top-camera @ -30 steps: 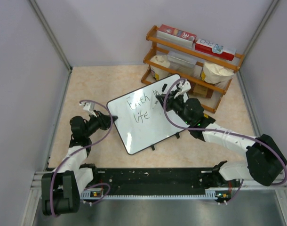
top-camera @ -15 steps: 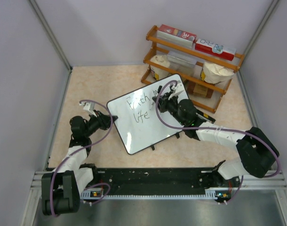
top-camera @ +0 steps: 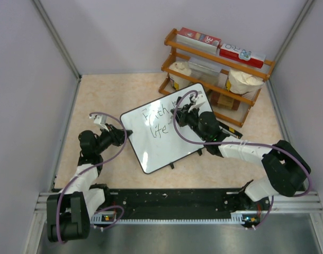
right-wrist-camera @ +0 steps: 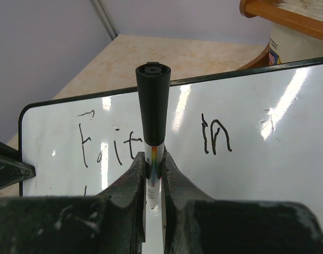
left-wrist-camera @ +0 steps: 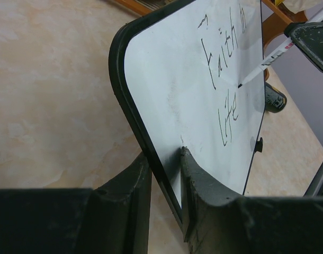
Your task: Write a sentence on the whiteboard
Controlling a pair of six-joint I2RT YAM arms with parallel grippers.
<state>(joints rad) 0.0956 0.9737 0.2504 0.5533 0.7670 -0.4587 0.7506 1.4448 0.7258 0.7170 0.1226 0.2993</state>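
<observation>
The whiteboard stands tilted on the table. My left gripper is shut on its black left rim, and in the left wrist view the left gripper has one finger on each face of the whiteboard. The sentence reads "Faith in" over "life". My right gripper is shut on a white marker with a black end, over the board's upper right. The marker has its tip at the board surface just past "life". The right wrist view shows the right gripper facing the whiteboard.
A wooden shelf rack with boxes and white bowls stands right behind the board's far corner. A small black object lies on the table beyond the board. Grey walls close both sides.
My right gripper has carried the marker slightly leftwards and down, to just past "life". The left gripper and the board have stayed still.
</observation>
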